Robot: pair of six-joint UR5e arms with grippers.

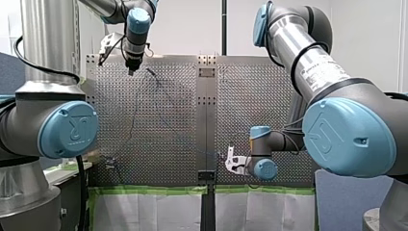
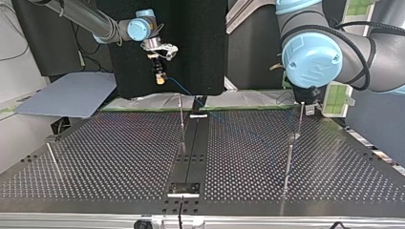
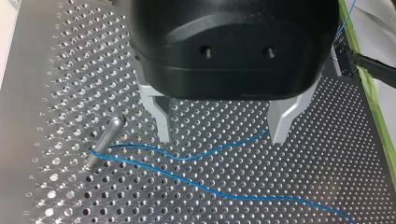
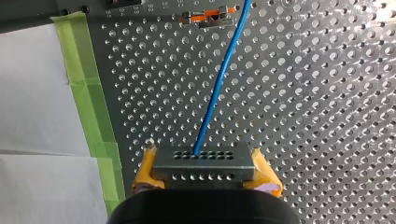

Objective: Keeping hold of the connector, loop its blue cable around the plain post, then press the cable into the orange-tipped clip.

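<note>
Blue cable: shown running straight ahead from the held connector over the perforated table, in the right wrist view.
Right gripper: seen with its jaws clamped on the grey connector, one yellow pad pressed to each side of it.
Height: the right gripper is pictured raised above the table's edge in the top view, with the cable slanting down from it to the plate.
Plain post: a bare metal pin, standing beside one finger of the left gripper in the left wrist view.
Loop: the cable is bent in a hairpin round the foot of the post, and both strands are led away on the same side, only one of them under the left gripper.
Left gripper: its metal fingers are held wide apart above the table, and nothing is gripped between them. One strand of the cable is crossed by the gap.
Orange-tipped clip: set on the table ahead of the right gripper. The cable is seen passing just beside one end of it, and whether it touches cannot be told.
Green tape: laid along the table's edge, next to white sheeting.
</note>
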